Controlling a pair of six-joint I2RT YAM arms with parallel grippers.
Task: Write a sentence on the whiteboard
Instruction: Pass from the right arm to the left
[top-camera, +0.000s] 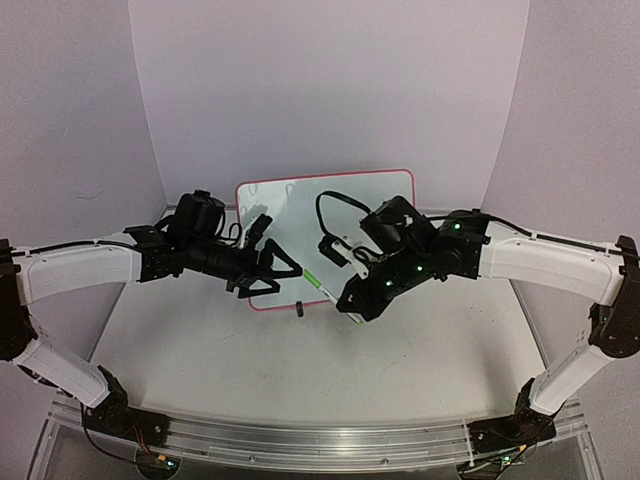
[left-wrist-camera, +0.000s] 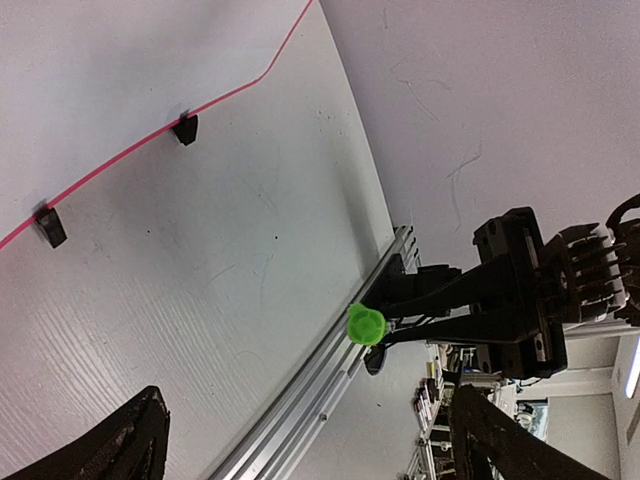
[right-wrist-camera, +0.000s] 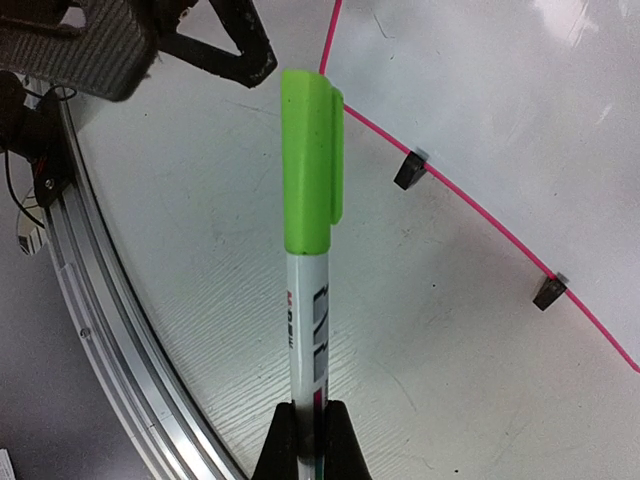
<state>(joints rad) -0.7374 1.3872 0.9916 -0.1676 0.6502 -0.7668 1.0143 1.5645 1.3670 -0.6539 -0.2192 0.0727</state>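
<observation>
The whiteboard, white with a pink-red frame, stands leaning at the back middle of the table; its face is blank where it shows. My right gripper is shut on a white marker whose green cap is on and points toward the board's lower left corner. My left gripper hangs open just left of the cap, in front of the board's lower left part, with nothing between its fingers. In the left wrist view the cap's end faces me, apart from the jaws.
Two black clip feet hold the board's lower edge on the white table. An aluminium rail runs along the near edge. Grey walls close in the back and both sides.
</observation>
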